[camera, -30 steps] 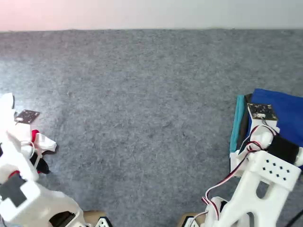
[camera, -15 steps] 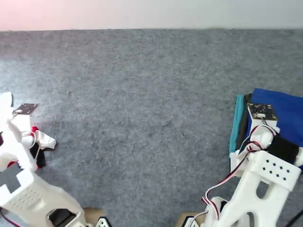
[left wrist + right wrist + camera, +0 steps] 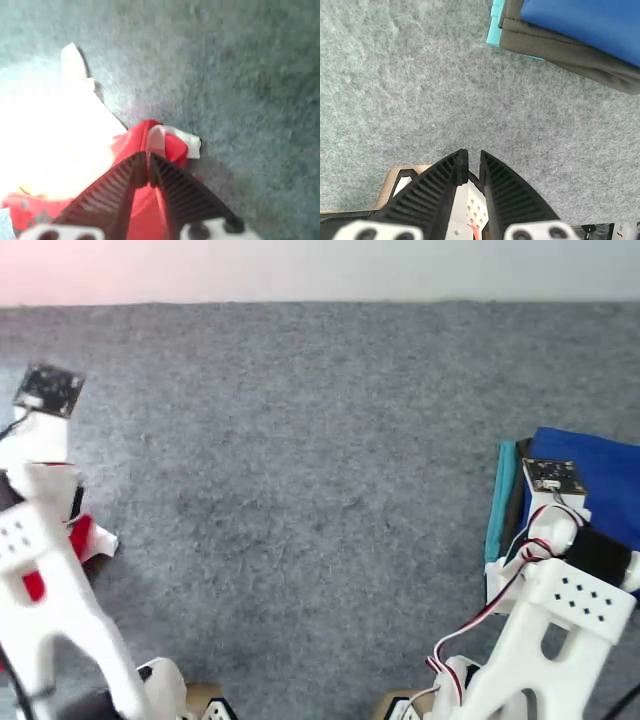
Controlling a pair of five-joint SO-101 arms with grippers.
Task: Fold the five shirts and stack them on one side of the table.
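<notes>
A red and white shirt point(image 3: 88, 536) lies crumpled at the table's left edge, partly under my left arm point(image 3: 40, 560). In the left wrist view my left gripper point(image 3: 148, 157) is shut and empty above this red and white shirt point(image 3: 167, 142), whose white part spreads out beside it. At the right edge sits a folded stack with a blue shirt point(image 3: 595, 475) on top, then a dark brown one point(image 3: 555, 47) and a teal one point(image 3: 497, 502). My right gripper point(image 3: 469, 155) hangs shut over bare mat just short of the stack, holding nothing.
A grey felt mat point(image 3: 300, 440) covers the table, and its wide middle is bare. Its far edge meets a pale wall point(image 3: 320, 270). Both arm bases stand at the near edge, where a strip of wood point(image 3: 400, 172) shows.
My left arm has swung up and away from the near edge, its wrist now higher and farther back. The red and white shirt shifted slightly. The right arm and stack have not moved.
</notes>
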